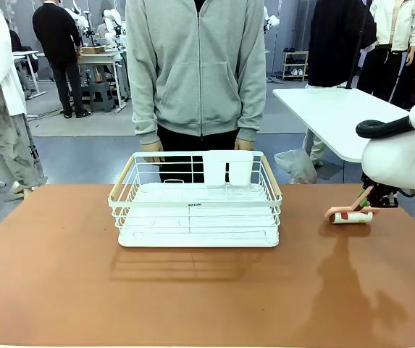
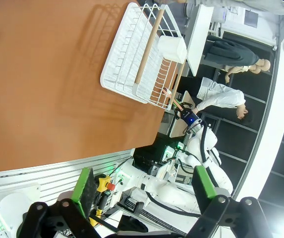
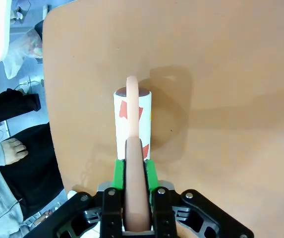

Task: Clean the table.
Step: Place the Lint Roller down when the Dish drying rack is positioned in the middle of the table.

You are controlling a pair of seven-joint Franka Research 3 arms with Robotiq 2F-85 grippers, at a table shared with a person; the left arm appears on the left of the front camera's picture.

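The reddish-brown table [image 1: 62,275] stretches across the front view. Near its right edge lies a lint roller [image 1: 348,215], a white drum with red marks on a pink handle, its drum resting on the tabletop. My right gripper [image 1: 372,196] is shut on the handle. The right wrist view looks down along that handle, with the roller [image 3: 132,116] on the table [image 3: 231,74] and the green pads of my right gripper [image 3: 134,171] clamped on either side. My left gripper [image 2: 144,186] is open with nothing between its fingers, off the side of the table [image 2: 47,79].
An empty white wire dish rack [image 1: 193,206] with wooden handles and a white cup holder [image 1: 227,168] stands mid-table toward the far side. A person in a grey hoodie stands right behind it. A smaller white table [image 1: 337,116] is at the back right.
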